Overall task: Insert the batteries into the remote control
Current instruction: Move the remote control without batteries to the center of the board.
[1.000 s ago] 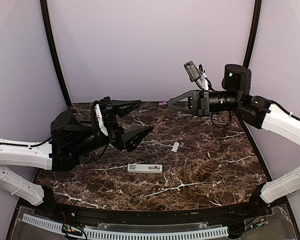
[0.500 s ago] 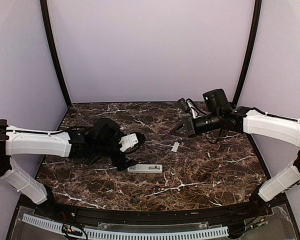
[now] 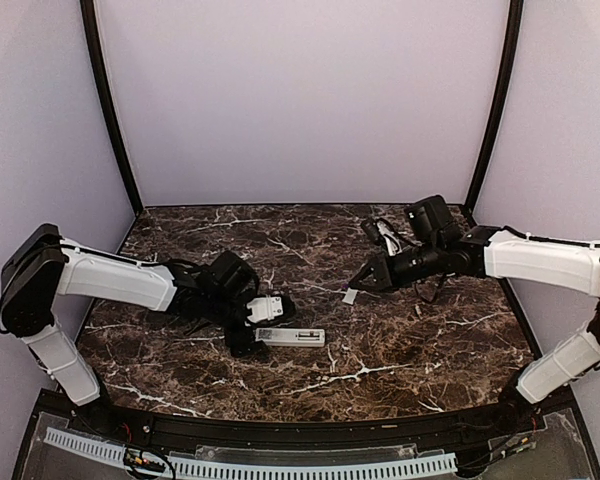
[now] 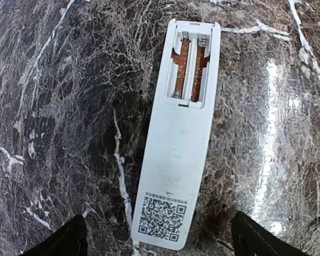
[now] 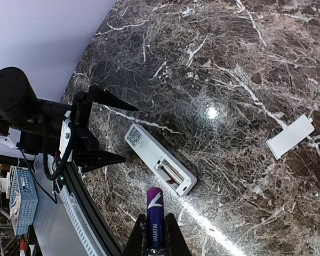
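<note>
The white remote control (image 4: 181, 138) lies face down on the marble table, its QR-code label near me. Its battery compartment (image 4: 191, 69) is uncovered and holds only copper contacts. My left gripper (image 4: 160, 241) is open, with one fingertip on each side of the remote's QR end and touching nothing. In the top view the left gripper (image 3: 263, 325) sits low at the left end of the remote control (image 3: 292, 337). My right gripper (image 5: 155, 237) is shut on a purple battery (image 5: 155, 216), held above the table near the remote's compartment end.
The loose white battery cover (image 5: 290, 137) lies flat on the table to the right of the remote, just under the right gripper (image 3: 365, 283) in the top view. The table's near edge and a blue basket (image 5: 21, 200) lie beyond the left arm.
The left arm dropped from high above the table to straddle the remote's end, jaws wide. The right arm came down and forward with the battery, stopping above the table near the remote's compartment end.
</note>
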Action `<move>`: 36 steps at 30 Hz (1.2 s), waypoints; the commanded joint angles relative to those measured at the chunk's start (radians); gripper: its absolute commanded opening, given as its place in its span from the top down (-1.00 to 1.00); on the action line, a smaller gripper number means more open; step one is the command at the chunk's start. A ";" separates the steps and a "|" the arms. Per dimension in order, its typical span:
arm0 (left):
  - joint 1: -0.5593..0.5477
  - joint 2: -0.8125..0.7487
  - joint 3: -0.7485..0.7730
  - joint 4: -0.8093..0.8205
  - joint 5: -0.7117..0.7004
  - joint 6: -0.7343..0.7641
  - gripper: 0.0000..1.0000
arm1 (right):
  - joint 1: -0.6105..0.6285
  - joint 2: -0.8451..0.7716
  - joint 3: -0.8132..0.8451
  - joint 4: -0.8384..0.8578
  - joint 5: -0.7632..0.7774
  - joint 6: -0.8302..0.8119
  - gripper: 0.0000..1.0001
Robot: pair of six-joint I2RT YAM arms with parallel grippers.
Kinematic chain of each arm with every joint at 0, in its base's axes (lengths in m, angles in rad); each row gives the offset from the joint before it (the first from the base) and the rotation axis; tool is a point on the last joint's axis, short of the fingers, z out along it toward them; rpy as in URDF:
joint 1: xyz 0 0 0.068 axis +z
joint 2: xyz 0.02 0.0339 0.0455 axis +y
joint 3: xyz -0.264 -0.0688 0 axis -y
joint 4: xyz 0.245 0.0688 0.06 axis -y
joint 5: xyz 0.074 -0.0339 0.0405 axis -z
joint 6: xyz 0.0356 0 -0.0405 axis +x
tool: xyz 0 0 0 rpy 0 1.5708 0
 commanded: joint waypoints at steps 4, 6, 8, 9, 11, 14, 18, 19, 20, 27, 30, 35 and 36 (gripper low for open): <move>0.008 0.076 0.032 -0.029 0.011 0.034 -0.68 | -0.002 -0.059 -0.052 0.012 0.013 0.022 1.00; 0.008 0.083 0.038 -0.040 0.019 0.041 -0.60 | -0.001 -0.080 -0.062 0.007 0.014 0.021 1.00; 0.008 0.090 0.044 -0.052 0.027 0.043 -0.50 | -0.001 -0.091 -0.073 0.004 0.016 0.021 1.00; 0.008 0.096 0.051 -0.060 0.029 0.040 -0.39 | -0.002 -0.090 -0.074 0.004 0.010 0.017 1.00; 0.006 0.106 0.065 -0.079 0.036 0.019 -0.17 | -0.002 -0.077 -0.067 0.000 -0.016 0.008 1.00; 0.004 0.110 0.076 -0.104 0.058 -0.025 0.14 | -0.002 -0.040 -0.041 -0.009 -0.054 -0.007 1.00; -0.023 0.117 0.077 -0.120 0.038 -0.069 0.36 | -0.003 0.016 0.023 -0.058 -0.075 -0.055 1.00; -0.042 0.120 0.081 -0.129 0.030 -0.078 0.37 | -0.004 0.029 0.034 -0.065 -0.081 -0.062 1.00; -0.053 0.125 0.087 -0.136 0.028 -0.094 0.40 | -0.003 0.038 0.042 -0.065 -0.090 -0.066 1.00; -0.169 0.166 0.143 -0.147 0.064 -0.164 0.60 | -0.003 0.109 0.056 -0.066 -0.156 -0.090 1.00; -0.218 0.199 0.194 -0.173 0.074 -0.171 0.69 | -0.003 0.116 0.029 -0.072 -0.172 -0.084 1.00; -0.239 0.210 0.229 -0.209 0.121 -0.159 0.78 | -0.002 0.091 -0.077 0.014 -0.193 0.011 1.00; -0.239 0.208 0.229 -0.210 0.125 -0.145 0.78 | -0.001 0.087 -0.095 0.029 -0.188 0.024 1.00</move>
